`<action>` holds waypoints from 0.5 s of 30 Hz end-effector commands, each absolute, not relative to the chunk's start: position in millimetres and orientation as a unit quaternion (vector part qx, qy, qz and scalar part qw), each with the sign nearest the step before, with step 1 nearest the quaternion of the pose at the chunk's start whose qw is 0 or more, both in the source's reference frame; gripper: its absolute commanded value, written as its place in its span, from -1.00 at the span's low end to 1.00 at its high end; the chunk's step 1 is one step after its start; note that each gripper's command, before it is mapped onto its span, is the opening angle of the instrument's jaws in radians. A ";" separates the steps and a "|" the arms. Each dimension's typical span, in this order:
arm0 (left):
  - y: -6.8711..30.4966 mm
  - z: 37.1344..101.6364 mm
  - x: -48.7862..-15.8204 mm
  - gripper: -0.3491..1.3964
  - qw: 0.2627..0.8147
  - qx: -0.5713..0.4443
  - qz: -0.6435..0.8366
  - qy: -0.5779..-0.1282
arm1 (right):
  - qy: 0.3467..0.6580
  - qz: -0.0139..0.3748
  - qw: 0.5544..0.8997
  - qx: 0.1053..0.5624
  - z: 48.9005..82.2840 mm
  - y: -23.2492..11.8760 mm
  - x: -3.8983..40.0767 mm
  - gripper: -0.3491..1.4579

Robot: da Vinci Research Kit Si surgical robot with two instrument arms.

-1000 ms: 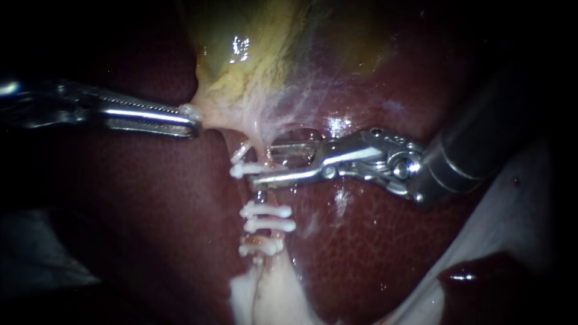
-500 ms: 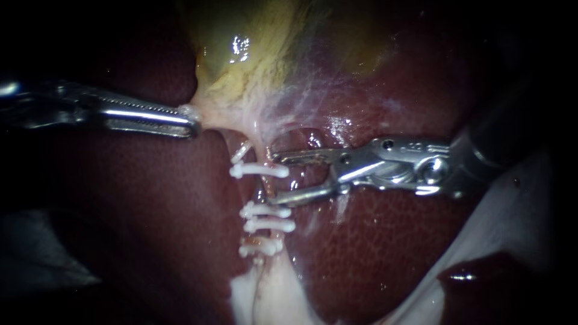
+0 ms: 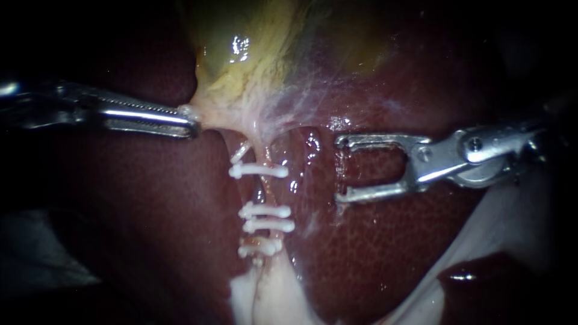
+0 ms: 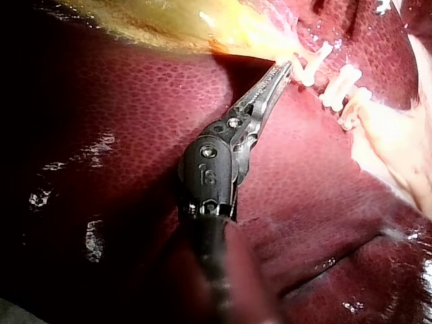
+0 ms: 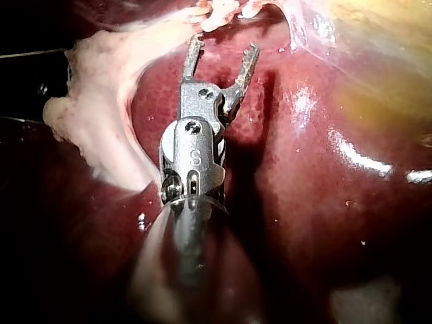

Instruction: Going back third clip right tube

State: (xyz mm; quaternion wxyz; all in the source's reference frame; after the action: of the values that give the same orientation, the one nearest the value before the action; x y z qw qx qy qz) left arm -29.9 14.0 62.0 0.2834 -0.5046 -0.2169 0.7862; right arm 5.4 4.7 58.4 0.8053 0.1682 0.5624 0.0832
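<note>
Now right instrument [image 3: 340, 170] pulls back from tube [image 3: 261, 194], end effector released, empty; top clip [image 3: 259, 171] stays seated. Left instrument [image 3: 191, 123] clenched on gallbladder [image 3: 241, 90]. Retreat well underway.

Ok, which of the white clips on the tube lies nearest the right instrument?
The long clip set apart above the three lower clips, level with the right instrument; the others sit further down.
</note>
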 end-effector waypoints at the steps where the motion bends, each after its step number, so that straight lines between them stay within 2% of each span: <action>1: 14.0 62.0 -29.9 -1.00 0.283 -0.505 0.786 -0.217 | 0.563 0.081 0.805 0.168 58.3 4.7 5.3 -0.07; 9: 13.9 63.4 -30.3 -1.00 0.283 -0.505 0.787 -0.214 | 0.566 0.073 0.802 0.174 58.4 4.5 4.9 -0.06; 15: 14.1 65.5 -31.8 -1.00 0.283 -0.506 0.788 -0.210 | 0.566 0.072 0.802 0.174 58.4 4.4 4.7 -0.06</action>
State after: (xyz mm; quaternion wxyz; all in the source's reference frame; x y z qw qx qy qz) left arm -32.1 14.1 65.8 0.2817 -0.5060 -0.2104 0.7876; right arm 4.7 4.4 58.4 0.8023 0.1740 0.5664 0.0721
